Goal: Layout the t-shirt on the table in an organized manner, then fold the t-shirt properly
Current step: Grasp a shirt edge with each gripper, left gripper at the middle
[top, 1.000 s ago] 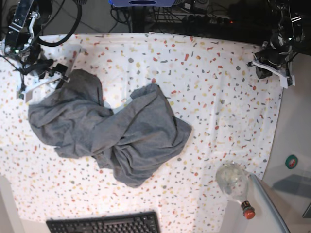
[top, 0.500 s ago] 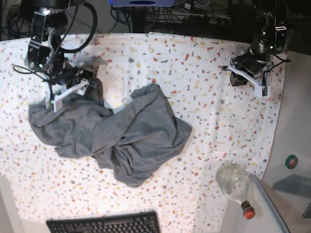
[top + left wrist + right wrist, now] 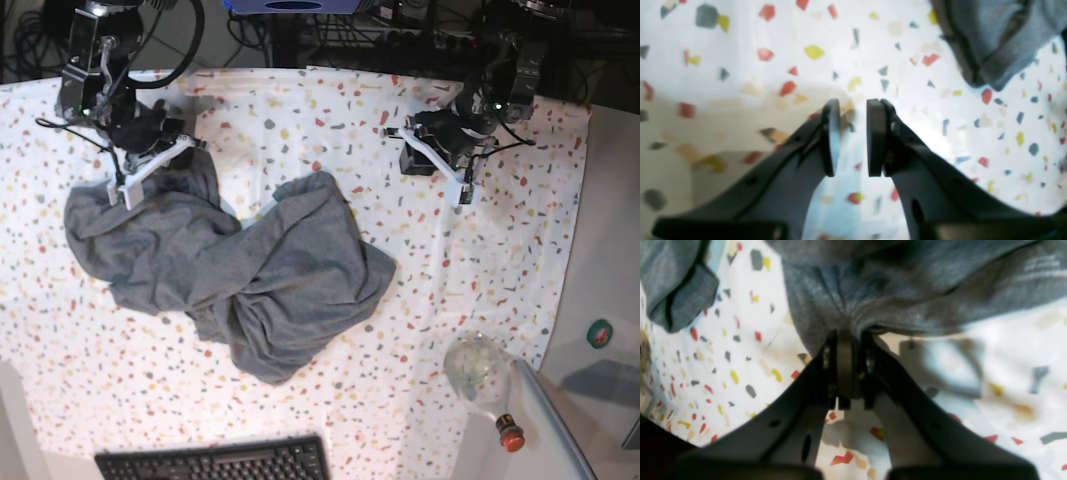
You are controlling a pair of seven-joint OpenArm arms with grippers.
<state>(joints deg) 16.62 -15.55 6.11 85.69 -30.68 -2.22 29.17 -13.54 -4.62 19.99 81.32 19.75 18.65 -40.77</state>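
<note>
Lying crumpled left of centre: t-shirt [image 3: 235, 275] on table [image 3: 480, 250] | right gripper [image 3: 850, 340] clenched on shirt edge, upper left | left gripper [image 3: 853, 133] slightly parted, grasping nothing, upper right, apart from shirt | progress: laying-out barely begun, spreading and folding remain

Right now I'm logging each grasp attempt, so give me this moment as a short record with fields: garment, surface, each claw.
garment: t-shirt, grey, crumpled in a heap, not laid out
surface: table, speckled white cloth
right claw: shut, pinching a fold of the t-shirt's edge
left claw: narrow gap, holding nothing, over bare cloth beside the t-shirt
other items: keyboard, bottle
</note>
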